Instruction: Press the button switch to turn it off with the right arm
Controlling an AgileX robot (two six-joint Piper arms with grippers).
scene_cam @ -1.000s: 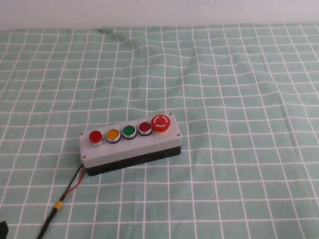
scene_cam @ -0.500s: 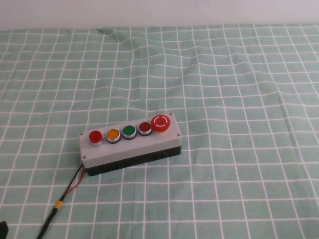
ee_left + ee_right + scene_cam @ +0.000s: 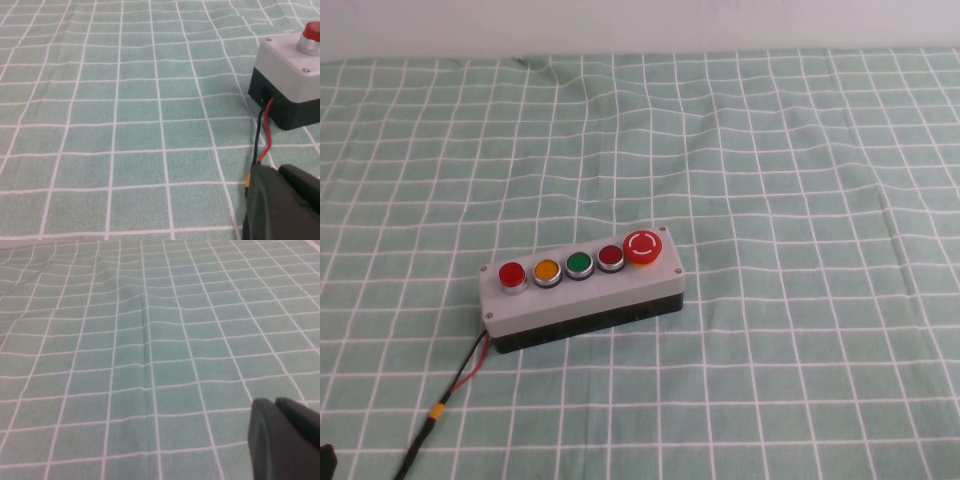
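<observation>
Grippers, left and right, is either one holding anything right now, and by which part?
Nothing is held. The left gripper hangs over the cloth near the grey button box; the right gripper is over bare cloth. The button switch is untouched.

Pale green cloth (image 3: 800,200) with a white grid; grey-topped, black-based box (image 3: 582,302) carrying a bright red button switch (image 3: 511,274), then orange (image 3: 546,270), green (image 3: 579,264), darker red (image 3: 610,257) buttons and a red white-arrowed knob (image 3: 644,246); red and black wires (image 3: 263,131)
</observation>
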